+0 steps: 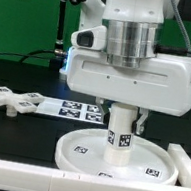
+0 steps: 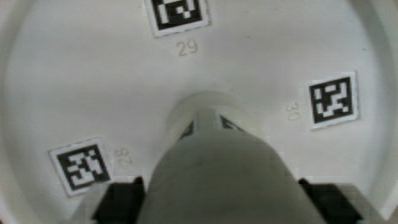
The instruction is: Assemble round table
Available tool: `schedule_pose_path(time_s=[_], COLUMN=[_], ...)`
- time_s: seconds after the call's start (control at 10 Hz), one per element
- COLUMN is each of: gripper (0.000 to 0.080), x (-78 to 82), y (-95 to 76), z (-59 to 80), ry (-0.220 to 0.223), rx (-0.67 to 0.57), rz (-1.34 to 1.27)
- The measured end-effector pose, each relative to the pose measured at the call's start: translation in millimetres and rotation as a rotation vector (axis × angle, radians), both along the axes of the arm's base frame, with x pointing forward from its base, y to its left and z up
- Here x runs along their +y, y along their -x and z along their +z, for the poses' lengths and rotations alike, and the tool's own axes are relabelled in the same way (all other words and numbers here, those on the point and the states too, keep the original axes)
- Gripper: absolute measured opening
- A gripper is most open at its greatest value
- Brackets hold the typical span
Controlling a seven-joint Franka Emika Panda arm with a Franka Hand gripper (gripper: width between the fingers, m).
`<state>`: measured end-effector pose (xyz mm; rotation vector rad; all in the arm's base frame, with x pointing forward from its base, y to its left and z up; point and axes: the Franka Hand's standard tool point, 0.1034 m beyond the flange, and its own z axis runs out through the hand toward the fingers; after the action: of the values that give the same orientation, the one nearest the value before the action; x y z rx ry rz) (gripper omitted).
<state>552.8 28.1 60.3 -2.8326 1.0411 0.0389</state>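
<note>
The large rimmed round disc lies flat on the black table toward the exterior view's right. The short thick cylinder post stands upright on the middle of the disc, with tags on its side. My gripper comes straight down over it and is shut on the post's upper part. In the wrist view the post runs between my two dark fingertips, with the disc's inner face and its tags beyond. The cross-shaped four-armed piece lies flat at the exterior view's left.
The marker board lies on the table behind the disc. A long white rail lies at the exterior view's right, another white rail runs along the front edge. A black stand rises at the back.
</note>
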Motion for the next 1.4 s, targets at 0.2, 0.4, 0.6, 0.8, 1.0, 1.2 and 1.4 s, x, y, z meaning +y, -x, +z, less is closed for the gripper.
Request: schedule_pose_path(time_s=[0.2,0.4,0.6,0.8,1.0,1.2,1.4], gripper=[0.0409,0.0409,0.0409,0.0409,0.0468,0.0600,0.0647], x=[0.8,2.1,3.4,4.0,4.9,7.5,11.7], y=[0.5,0.7,1.8,1.5,1.5,0.4,-0.3], z=[-0.4,-0.5,-1.1,-0.1,-0.3,1.4,2.0], ry=[-0.027,-0.052,-0.096,-0.111,-0.113,-0.101,-0.097], rx=[0.023,0.055,0.106,0.137,0.138,0.126,0.109], rz=[-0.212,-0.432,-0.682,-0.778,-0.790,-0.693,-0.587])
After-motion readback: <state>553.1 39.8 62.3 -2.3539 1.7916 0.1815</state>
